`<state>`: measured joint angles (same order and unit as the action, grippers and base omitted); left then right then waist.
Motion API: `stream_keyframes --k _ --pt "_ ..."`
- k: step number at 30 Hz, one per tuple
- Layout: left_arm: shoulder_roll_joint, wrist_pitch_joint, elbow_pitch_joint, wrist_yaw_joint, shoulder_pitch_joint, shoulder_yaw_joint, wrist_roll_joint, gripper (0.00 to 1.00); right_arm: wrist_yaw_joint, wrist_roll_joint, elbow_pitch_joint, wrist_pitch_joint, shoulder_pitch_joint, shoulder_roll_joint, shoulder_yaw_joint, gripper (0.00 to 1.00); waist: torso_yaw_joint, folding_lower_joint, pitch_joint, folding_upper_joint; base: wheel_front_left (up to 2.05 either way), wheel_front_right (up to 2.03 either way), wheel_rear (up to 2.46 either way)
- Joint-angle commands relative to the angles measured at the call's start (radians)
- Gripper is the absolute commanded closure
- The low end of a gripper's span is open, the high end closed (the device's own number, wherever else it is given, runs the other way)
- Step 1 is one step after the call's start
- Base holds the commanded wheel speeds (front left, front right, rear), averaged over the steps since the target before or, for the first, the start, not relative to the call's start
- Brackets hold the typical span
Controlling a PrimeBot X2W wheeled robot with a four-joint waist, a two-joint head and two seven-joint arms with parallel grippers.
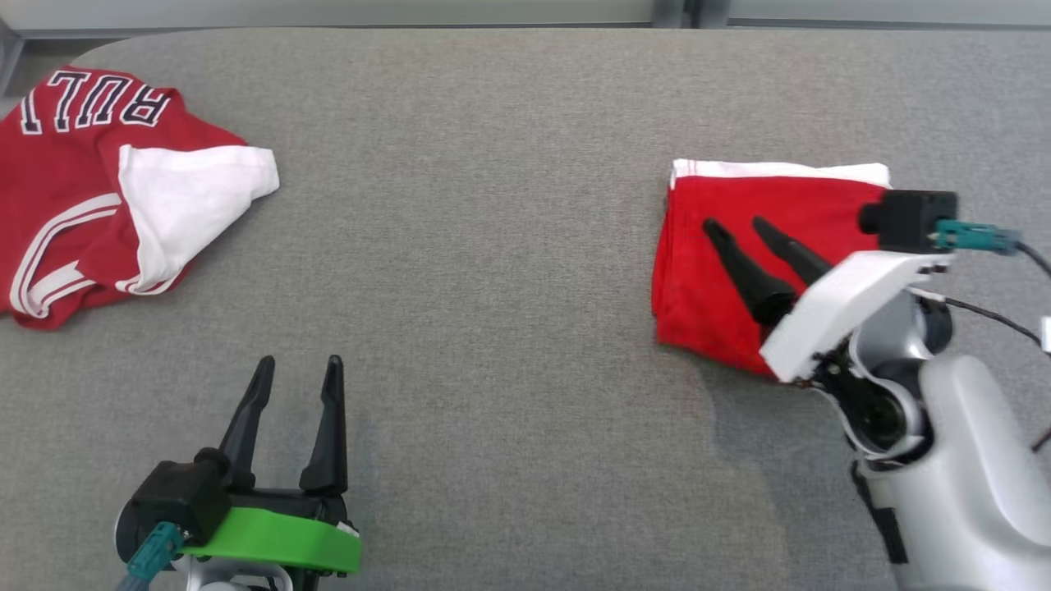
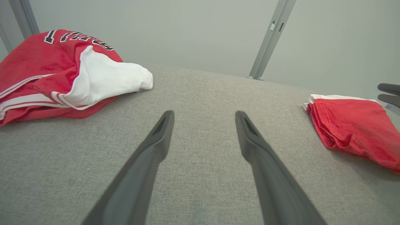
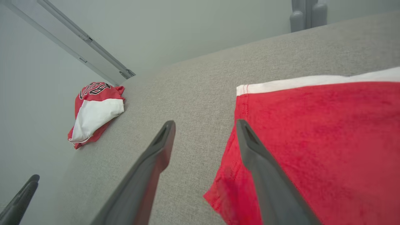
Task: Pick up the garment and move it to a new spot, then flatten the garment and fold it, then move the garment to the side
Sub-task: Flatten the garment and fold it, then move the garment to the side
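Right claw (image 1: 732, 222) gapes empty over the folded garment (image 1: 788, 205), which looks soft, limp, best pinched across its layered edge

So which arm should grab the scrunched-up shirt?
Probably left: the left gripper, open, sits nearer the crumpled jersey, while the right gripper hangs open over the folded red garment.

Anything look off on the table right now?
The red jersey at the far left of the grey table lies crumpled, white inside turned outward. The folded red garment on the right looks tidy.
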<state>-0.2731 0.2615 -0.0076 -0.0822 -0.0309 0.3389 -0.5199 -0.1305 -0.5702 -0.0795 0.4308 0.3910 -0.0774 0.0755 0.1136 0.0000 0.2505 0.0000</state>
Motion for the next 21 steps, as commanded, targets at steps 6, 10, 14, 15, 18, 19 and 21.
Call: stream_keyframes --k 6,10,14,15,18,19,21 --pt "0.006 0.004 -0.028 0.008 0.001 -0.028 0.014 0.00 0.000 -0.022 0.149 0.069 -0.104 -0.069 -0.173 0.00 -0.044 0.0000 0.023 0.0000 0.00 0.00 0.00" --pt "0.005 0.004 -0.040 0.020 -0.013 -0.021 0.026 0.00 -0.001 0.008 0.154 0.118 -0.126 -0.114 -0.290 0.00 -0.046 0.0000 0.054 0.0000 0.00 0.00 0.00" --pt "0.001 0.001 -0.034 0.022 -0.030 -0.015 0.031 0.00 0.000 0.010 0.089 0.158 -0.099 -0.126 -0.344 0.00 -0.038 0.0000 0.079 0.0000 0.00 0.00 0.00" --pt "0.001 0.001 -0.033 0.023 -0.033 -0.016 0.031 0.00 0.000 0.011 0.068 0.169 -0.091 -0.123 -0.349 0.00 -0.035 0.0000 0.084 0.0000 0.00 0.00 0.00" --pt "0.004 0.001 -0.032 0.028 -0.045 -0.014 0.031 0.00 0.000 0.030 0.009 0.194 -0.065 -0.124 -0.354 0.00 -0.022 0.0000 0.095 0.0000 0.00 0.00 0.00" --pt "0.007 0.000 -0.029 0.026 -0.047 -0.015 0.028 0.00 0.000 0.031 -0.010 0.202 -0.052 -0.125 -0.346 0.00 -0.017 0.0000 0.097 0.0000 0.00 0.00 0.00" --pt "0.002 -0.001 -0.022 0.027 -0.048 -0.010 0.031 0.00 0.000 0.007 -0.051 0.216 -0.026 -0.111 -0.341 0.00 -0.009 0.0000 0.097 0.0000 0.00 0.00 0.00"
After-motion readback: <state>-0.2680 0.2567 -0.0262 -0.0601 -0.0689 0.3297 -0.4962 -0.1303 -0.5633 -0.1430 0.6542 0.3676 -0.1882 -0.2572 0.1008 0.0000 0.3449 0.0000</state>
